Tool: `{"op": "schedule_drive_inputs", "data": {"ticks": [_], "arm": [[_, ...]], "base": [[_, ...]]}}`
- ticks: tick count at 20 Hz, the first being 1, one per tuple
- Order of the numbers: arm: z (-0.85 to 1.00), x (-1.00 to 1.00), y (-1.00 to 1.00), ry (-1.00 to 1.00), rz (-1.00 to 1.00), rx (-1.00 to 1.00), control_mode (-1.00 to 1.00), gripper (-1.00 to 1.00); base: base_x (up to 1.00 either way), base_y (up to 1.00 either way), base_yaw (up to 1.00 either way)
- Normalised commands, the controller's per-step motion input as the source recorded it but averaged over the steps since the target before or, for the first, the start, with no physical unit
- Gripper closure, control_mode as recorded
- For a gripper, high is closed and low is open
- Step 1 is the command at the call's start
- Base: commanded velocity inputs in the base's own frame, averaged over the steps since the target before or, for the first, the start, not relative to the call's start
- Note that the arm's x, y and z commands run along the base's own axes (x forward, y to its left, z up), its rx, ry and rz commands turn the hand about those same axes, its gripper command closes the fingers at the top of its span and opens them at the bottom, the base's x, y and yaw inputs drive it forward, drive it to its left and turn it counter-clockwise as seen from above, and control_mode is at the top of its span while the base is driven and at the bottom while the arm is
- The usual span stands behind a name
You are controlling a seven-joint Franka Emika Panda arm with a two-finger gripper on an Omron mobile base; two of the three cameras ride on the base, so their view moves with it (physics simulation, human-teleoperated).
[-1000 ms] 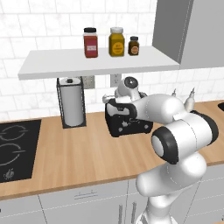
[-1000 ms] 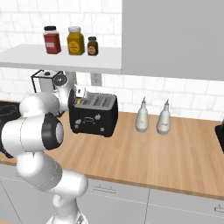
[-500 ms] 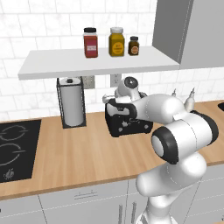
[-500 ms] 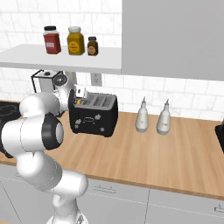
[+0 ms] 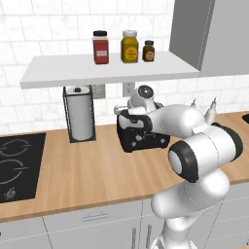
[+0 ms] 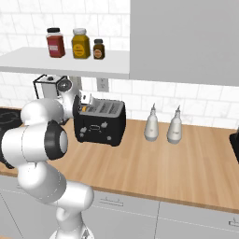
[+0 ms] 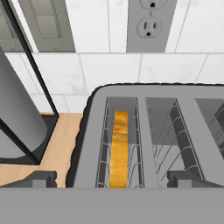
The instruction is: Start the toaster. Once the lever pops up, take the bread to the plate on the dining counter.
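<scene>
The gripper hangs just above the toaster, looking down at a slant into it, its two dark fingertips spread wide with nothing between them. One slice of bread stands on edge in the leftmost of the toaster's slots in the hand view; the next slot shows bare wire guides. In the base views the hand is largely covered by the arm's own white links, so the jaws cannot be made out there.

One paper-towel roll in a black wire holder stands on the toaster's left, as the left base view shows it. Two white bottles stand on its other side, close together. Three jars sit in a row on the white shelf above: red, yellow and a small dark one.

All rests on a light wood worktop against a white tiled wall, with grey cabinet fronts below. A black hob is cut off at the left edge, and one wall outlet is cropped at the top of the hand view.
</scene>
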Motion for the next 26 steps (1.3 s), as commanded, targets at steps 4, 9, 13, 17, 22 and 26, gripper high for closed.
{"op": "schedule_drive_inputs", "data": {"ticks": [4,9,13,17,22,26], "arm": [[0.00,0.00,0.00,0.00,0.00,0.00,-1.00,-1.00],[0.00,0.00,0.00,0.00,0.00,0.00,-1.00,-1.00],[0.00,0.00,0.00,0.00,0.00,0.00,-1.00,-1.00],[0.00,0.00,0.00,0.00,0.00,0.00,-1.00,-1.00],[0.00,0.00,0.00,0.00,0.00,0.00,-1.00,-1.00],[0.00,0.00,0.00,0.00,0.00,0.00,-1.00,-1.00]], "base": [[0.00,0.00,0.00],[0.00,0.00,0.00],[0.00,0.00,0.00],[0.00,0.00,0.00],[0.00,0.00,0.00],[0.00,0.00,0.00]]}}
